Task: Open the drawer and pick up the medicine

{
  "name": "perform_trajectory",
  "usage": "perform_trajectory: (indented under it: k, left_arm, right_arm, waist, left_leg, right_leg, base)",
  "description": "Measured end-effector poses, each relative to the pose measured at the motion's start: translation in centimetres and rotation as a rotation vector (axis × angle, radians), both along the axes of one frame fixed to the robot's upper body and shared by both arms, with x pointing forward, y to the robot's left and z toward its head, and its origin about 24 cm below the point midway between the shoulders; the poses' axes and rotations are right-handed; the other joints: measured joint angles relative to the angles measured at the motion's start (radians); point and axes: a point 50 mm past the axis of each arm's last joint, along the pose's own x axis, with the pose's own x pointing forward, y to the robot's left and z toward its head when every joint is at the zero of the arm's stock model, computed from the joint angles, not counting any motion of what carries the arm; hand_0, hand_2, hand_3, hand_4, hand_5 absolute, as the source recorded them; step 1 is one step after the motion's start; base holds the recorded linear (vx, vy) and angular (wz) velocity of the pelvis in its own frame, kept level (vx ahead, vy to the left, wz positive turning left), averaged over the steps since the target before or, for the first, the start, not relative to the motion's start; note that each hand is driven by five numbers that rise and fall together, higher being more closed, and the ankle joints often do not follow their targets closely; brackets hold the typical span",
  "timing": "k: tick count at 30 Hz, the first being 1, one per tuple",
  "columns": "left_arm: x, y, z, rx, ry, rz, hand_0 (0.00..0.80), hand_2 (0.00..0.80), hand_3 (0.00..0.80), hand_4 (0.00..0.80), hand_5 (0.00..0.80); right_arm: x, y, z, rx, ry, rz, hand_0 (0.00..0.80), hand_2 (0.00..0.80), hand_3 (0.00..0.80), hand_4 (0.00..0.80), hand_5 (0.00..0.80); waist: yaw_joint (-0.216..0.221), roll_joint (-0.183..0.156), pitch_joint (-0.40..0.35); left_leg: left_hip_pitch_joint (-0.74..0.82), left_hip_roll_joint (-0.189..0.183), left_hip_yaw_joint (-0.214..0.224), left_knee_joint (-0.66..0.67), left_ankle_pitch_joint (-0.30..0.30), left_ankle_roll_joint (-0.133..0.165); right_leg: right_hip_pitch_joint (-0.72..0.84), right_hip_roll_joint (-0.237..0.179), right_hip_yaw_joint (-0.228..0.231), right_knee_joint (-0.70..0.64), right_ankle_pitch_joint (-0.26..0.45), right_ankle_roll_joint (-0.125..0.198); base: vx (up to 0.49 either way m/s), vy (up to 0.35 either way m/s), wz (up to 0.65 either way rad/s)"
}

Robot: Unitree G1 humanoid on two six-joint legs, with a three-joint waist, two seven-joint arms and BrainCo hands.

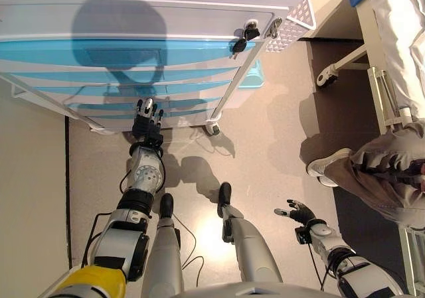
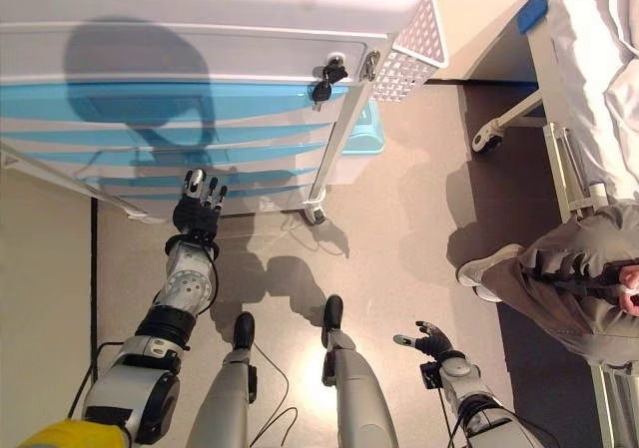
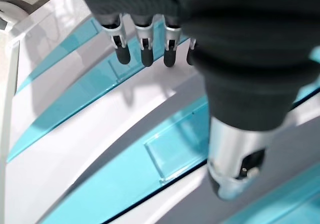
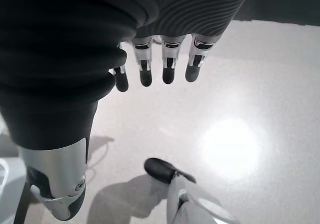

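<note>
A white wheeled cabinet (image 1: pixel 146 19) with several blue drawer fronts (image 1: pixel 126 56) stands before me, all drawers closed. A key hangs in a lock (image 1: pixel 249 34) at its right corner. My left hand (image 1: pixel 147 120) reaches out to the lower drawer fronts, fingers straight and open, their tips (image 3: pixel 145 57) just off a blue front with a clear label pocket (image 3: pixel 172 151). My right hand (image 1: pixel 302 213) hangs low at my right side over the floor, open and holding nothing. No medicine is in view.
A person (image 1: pixel 385 172) sits at the right, both shoes (image 1: pixel 325 165) on the floor. A bed on castors (image 1: pixel 382 52) stands at the far right. A perforated white tray (image 1: pixel 292 26) juts from the cabinet's right side. A blue bin (image 1: pixel 252 75) stands behind it.
</note>
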Motion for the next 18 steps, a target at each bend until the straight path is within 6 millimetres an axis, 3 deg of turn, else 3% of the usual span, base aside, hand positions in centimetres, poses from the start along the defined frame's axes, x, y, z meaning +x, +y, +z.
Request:
perform_trajectory:
  k: [5, 18]
  left_arm:
    - [-0.01, 0.03, -0.01, 0.001, 0.0, 0.0, 0.0, 0.0, 0.0, 0.0, 0.0]
    - [-0.05, -0.01, 0.26, -0.035, -0.026, -0.007, 0.0, 0.0, 0.0, 0.0, 0.0]
  right_arm:
    - [-0.48, -0.07, -0.25, 0.0, 0.013, -0.002, 0.0, 0.0, 0.0, 0.0, 0.0]
    - [-0.58, -0.1, -0.28, 0.009, 0.017, 0.009, 0.0, 0.0, 0.0, 0.0, 0.0]
  waist:
    - [0.0, -0.02, -0.014]
    - [-0.001, -0.022, -0.016]
  left_leg:
    - [-0.006, 0.0, 0.0, 0.0, 0.0, 0.0]
    - [-0.018, 0.0, -0.002, 0.002, 0.0, 0.0]
  right_leg:
    - [-0.005, 0.0, 0.0, -0.001, 0.0, 0.0]
    - [-0.014, 0.0, -0.001, 0.0, 0.0, 0.0]
  base:
    - [0.0, 0.0, 0.0]
    - [0.0, 0.0, 0.0]
